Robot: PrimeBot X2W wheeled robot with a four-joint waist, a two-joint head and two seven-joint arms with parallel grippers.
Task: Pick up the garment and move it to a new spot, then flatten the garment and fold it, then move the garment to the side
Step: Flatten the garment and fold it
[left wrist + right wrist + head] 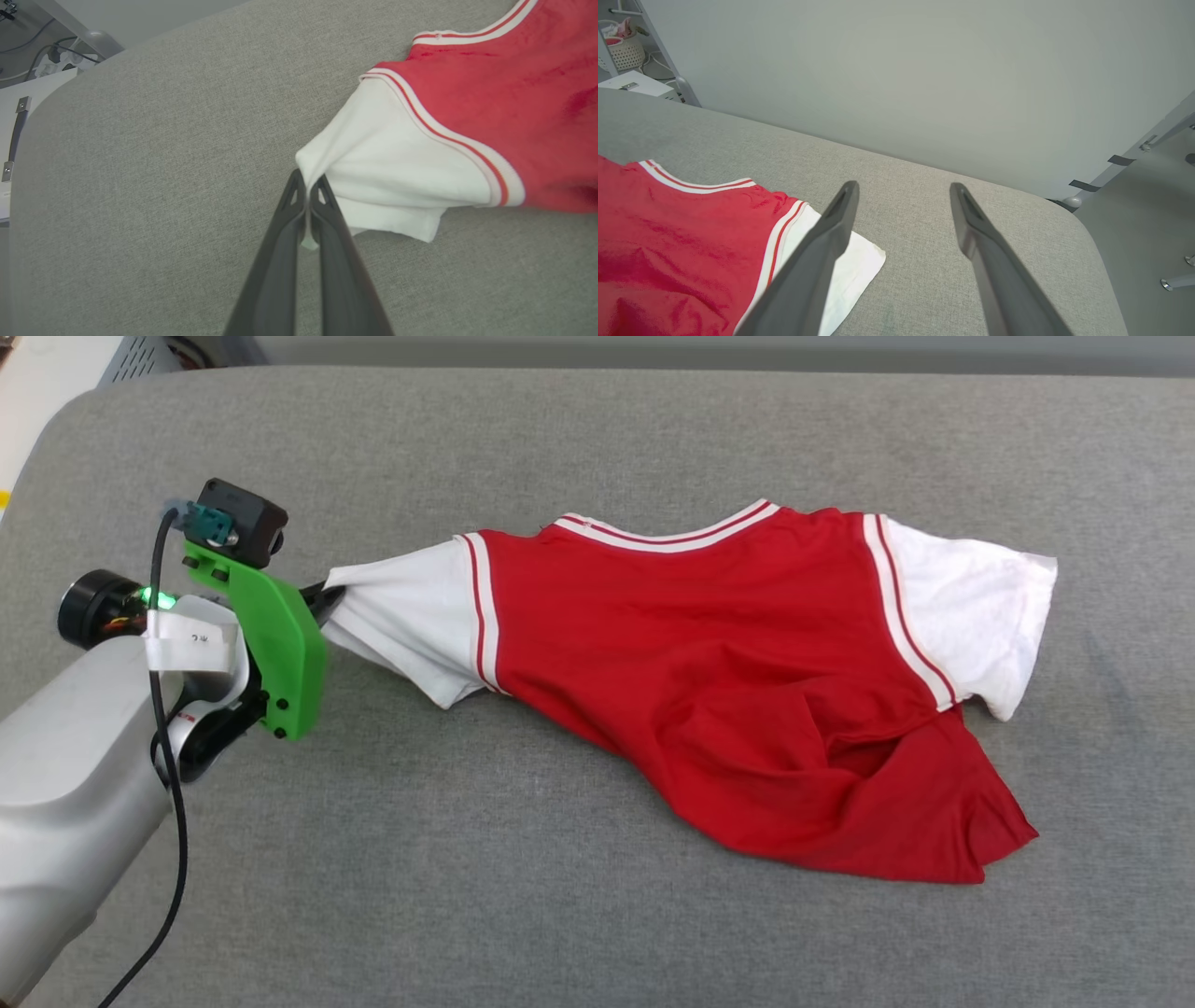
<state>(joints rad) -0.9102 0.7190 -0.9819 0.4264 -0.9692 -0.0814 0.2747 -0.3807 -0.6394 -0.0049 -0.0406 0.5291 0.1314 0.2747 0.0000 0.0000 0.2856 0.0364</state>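
Looking down from the head camera, I see the garment (709, 672) lying rumpled on the grey fabric-covered counter (597, 439), a little right of centre. It is a red jersey with white short sleeves and red-and-white striped trim at the collar and armholes. The red cloth is creased and folded over itself toward the lower right. The right-side sleeve (971, 607) lies flat at the far right end. The left-side sleeve (406, 616) is drawn out to a point toward my left arm.

My left pincer (307, 179) is pressed together on the edge of that left-side sleeve. In the left wrist view the two dark fingers meet with a sliver of white cloth pinched between them. From the head view those fingers are mostly hidden behind the green camera mount (280, 635), and a black cable (168, 737) runs down past the pale forearm.

My right pincer (903, 189) is spread wide and holds nothing. It points across the counter beside the right-side sleeve, and one finger overlaps that sleeve in its wrist view. I cannot tell whether they touch.
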